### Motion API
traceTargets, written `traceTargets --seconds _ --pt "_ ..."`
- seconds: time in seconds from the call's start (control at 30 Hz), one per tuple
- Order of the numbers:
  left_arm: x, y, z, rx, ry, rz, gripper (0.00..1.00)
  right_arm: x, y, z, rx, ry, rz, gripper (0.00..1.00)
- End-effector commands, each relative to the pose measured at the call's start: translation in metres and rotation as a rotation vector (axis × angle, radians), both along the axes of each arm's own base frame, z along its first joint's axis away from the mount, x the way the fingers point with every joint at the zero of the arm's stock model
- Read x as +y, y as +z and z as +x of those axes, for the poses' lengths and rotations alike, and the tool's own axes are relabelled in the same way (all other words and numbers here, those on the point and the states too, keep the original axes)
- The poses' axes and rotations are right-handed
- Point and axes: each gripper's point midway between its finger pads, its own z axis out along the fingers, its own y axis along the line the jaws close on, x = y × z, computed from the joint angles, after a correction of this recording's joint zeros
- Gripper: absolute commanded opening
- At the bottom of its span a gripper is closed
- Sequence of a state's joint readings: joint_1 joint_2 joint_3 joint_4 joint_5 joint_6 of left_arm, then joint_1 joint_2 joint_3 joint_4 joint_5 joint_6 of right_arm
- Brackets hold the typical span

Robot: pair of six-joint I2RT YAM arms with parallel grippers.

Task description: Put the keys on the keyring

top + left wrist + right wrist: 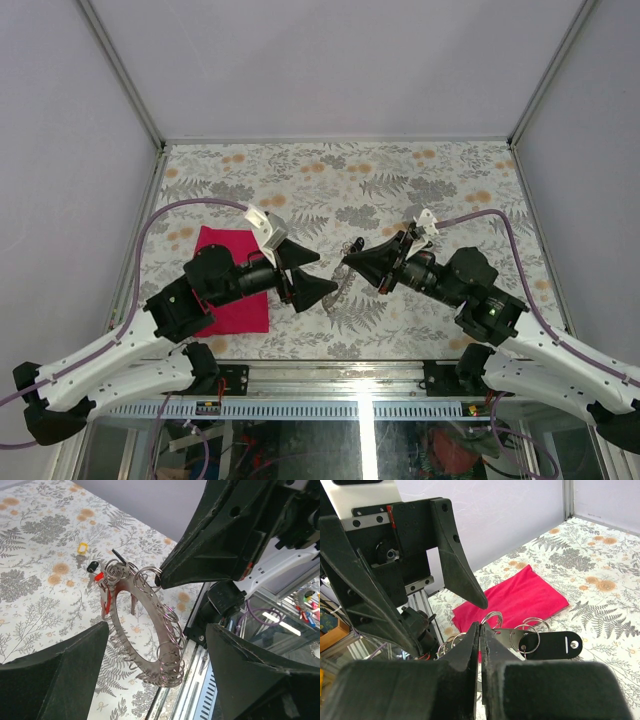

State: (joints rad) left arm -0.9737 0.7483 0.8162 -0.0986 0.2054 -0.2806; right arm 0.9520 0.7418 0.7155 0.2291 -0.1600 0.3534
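Left fingers [65, 665] are standing wide apart, facing the keyring [145, 605], which the right fingers [462, 655] are pinching and holding above the tabletop [40, 595]. Loose keys [82, 547] are lying beyond it; the left pair is probably about to take hold of the keyring.

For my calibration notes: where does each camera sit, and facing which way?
Top external: overhead, looking down on the table; left arm and right arm show.
Left wrist: faces the right arm and keyring; open left hand frames the bottom.
Right wrist: faces the left arm and red cloth; right hand shut on the keyring.
Both wrist views share the keyring.
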Motion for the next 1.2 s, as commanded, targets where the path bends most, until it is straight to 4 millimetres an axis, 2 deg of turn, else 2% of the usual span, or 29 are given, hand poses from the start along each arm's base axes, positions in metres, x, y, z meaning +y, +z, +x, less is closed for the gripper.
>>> traceTargets --seconds 0.0,0.2,0.5,0.73,1.0,1.03,1.17 --pt "-0.004 0.003 0.011 -0.045 0.029 0.001 0.81 -0.003 0.056 0.001 -0.057 -0.018 0.155 0.00" --pt "-0.011 -0.008 0.011 -0.033 0.002 0.031 0.76 -0.004 0.057 0.006 -0.027 -0.048 0.179 0.00" --pt "-0.015 -0.026 0.009 -0.010 -0.021 0.089 0.57 -0.007 0.061 0.012 -0.006 -0.087 0.212 0.00" --pt "-0.016 -0.031 0.010 -0.004 -0.024 0.107 0.36 -0.007 0.060 0.012 0.009 -0.087 0.217 0.00" --pt "-0.015 -0.031 0.013 0.002 -0.009 0.122 0.08 -0.009 0.054 0.008 0.002 -0.074 0.188 0.00" --pt "-0.015 -0.032 0.013 0.004 -0.004 0.125 0.02 -0.010 0.053 0.007 -0.001 -0.074 0.184 0.00" --pt "-0.013 -0.031 0.015 0.009 0.008 0.130 0.00 -0.014 0.047 0.004 -0.016 -0.073 0.155 0.01"
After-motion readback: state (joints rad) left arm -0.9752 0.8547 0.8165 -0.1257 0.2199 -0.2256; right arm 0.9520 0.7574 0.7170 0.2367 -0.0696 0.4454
